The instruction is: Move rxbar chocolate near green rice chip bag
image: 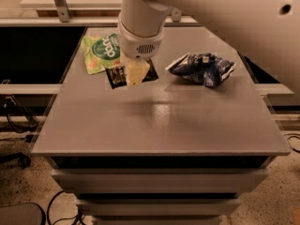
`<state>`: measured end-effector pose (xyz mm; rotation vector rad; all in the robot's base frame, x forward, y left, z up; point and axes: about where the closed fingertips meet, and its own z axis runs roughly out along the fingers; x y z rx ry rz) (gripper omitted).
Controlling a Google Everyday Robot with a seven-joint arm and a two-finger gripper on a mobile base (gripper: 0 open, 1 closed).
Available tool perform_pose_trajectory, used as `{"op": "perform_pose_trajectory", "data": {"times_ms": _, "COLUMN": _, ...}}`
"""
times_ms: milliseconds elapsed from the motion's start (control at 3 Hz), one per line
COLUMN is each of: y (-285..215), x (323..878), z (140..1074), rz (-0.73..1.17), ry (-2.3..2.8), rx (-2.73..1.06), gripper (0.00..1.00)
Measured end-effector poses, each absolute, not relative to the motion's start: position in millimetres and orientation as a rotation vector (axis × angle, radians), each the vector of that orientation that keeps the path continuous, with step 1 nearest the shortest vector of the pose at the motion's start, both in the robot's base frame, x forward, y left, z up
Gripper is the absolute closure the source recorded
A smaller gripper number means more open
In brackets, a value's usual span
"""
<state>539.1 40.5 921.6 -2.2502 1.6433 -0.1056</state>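
The rxbar chocolate (pixel 115 77), a small dark bar with pale lettering, is held in my gripper (pixel 136 74), whose pale fingers (pixel 135 72) are shut on its middle. The bar hangs a little above the grey table (pixel 164 121), still short of the green rice chip bag (pixel 100 52). The green bag lies flat at the table's back left, partly hidden by my arm's white wrist (pixel 139 27).
A dark blue and white snack bag (pixel 201 68) lies crumpled at the back right of the table. The table's left edge borders a dark gap. Cables lie on the floor at the left.
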Motion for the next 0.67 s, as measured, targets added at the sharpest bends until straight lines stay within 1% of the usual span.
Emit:
{"op": "perform_pose_trajectory", "data": {"times_ms": 333, "y": 40.6, "x": 539.1, "z": 921.6, "rz": -0.106, "ry": 1.643, "rx": -2.25, "gripper": 1.0}}
{"op": "perform_pose_trajectory", "data": {"times_ms": 667, "y": 46.0, "x": 553.1, "z": 916.9, "rz": -0.117, "ry": 1.633, "rx": -2.266, "gripper": 1.0}}
